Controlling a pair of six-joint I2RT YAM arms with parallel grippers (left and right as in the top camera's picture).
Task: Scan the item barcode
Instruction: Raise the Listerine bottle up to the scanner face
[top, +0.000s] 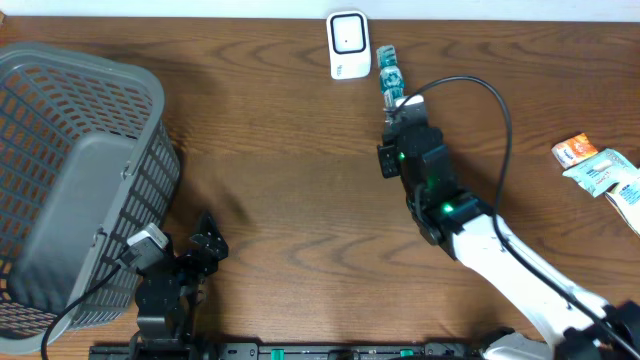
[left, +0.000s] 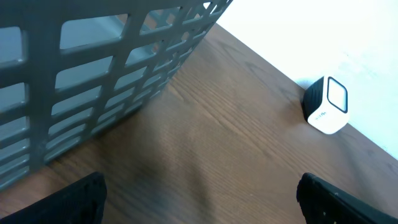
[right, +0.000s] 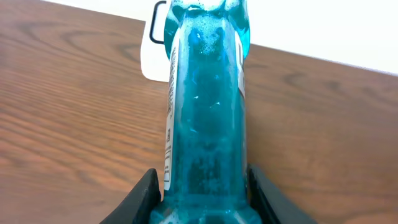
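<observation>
Pickup looks done imo: right end effector (right: 206, 200) clamped on the blue bottle (right: 205, 118), tip just beside the scanner (top: 348, 45) at the counter (top: 280, 150) far edge. Left end effector (left: 202, 199) jaws wide apart, empty. Left to do: barcode to scanner window, prob.

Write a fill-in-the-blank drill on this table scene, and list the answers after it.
1. The right gripper is shut on a bottle full of ____ liquid.
2. In the overhead view, the white scanner stands just ____ of the bottle's tip.
3. The left gripper is ____ and holds nothing, next to the gray basket.
4. The packets lie at the table's ____ edge in the overhead view.

Missing words: blue; left; open; right.
</observation>
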